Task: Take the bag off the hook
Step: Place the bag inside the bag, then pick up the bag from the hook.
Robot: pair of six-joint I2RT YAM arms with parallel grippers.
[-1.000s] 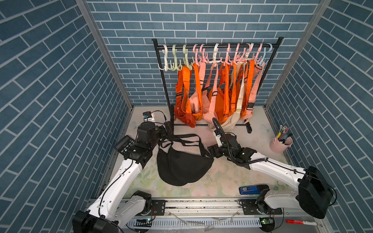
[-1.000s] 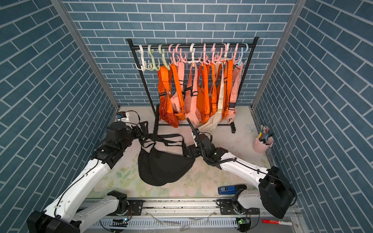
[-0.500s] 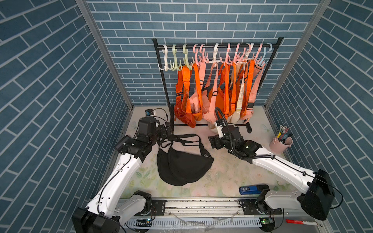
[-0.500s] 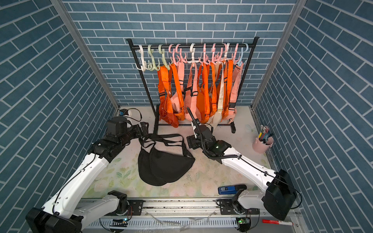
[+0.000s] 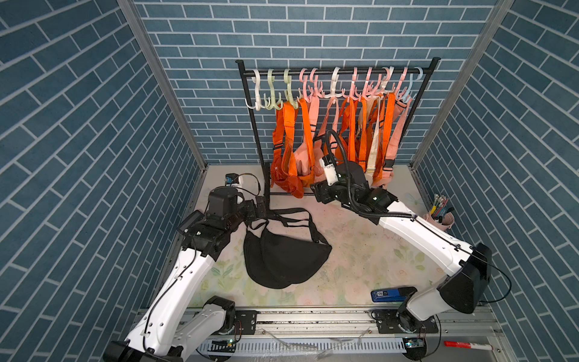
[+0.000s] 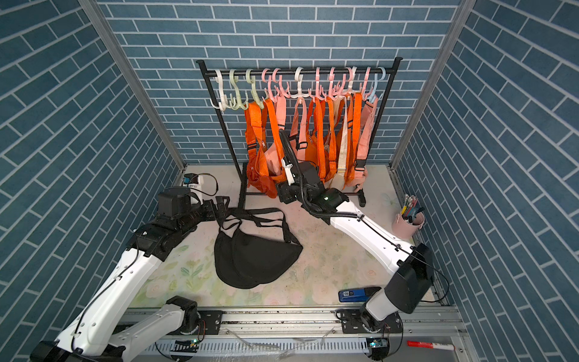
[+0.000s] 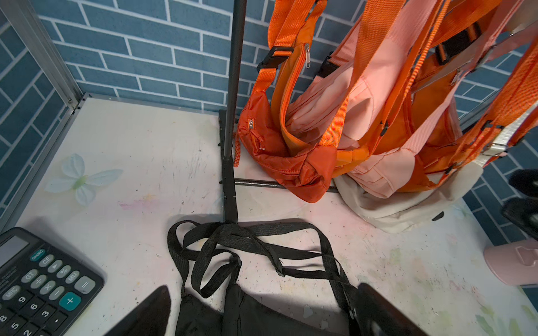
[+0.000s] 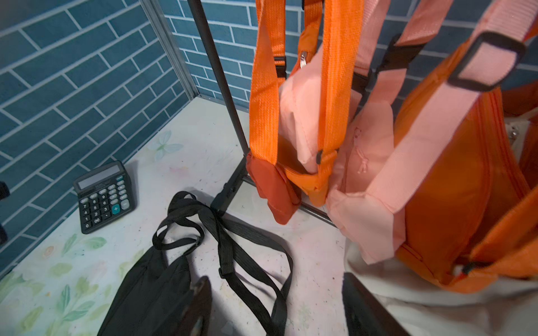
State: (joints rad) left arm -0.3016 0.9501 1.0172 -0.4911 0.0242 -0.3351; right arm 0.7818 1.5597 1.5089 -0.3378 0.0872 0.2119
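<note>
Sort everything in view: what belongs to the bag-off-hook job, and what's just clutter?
Job:
- hanging bags
- hooks
- rack
- black bags, already off

Clutter:
- calculator
- pink pen cup
- blue device
- red marker

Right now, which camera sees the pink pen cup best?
The top right view: the pink pen cup shows almost whole there, pens sticking out. The left wrist view catches only part of it; the right wrist view misses it.
</note>
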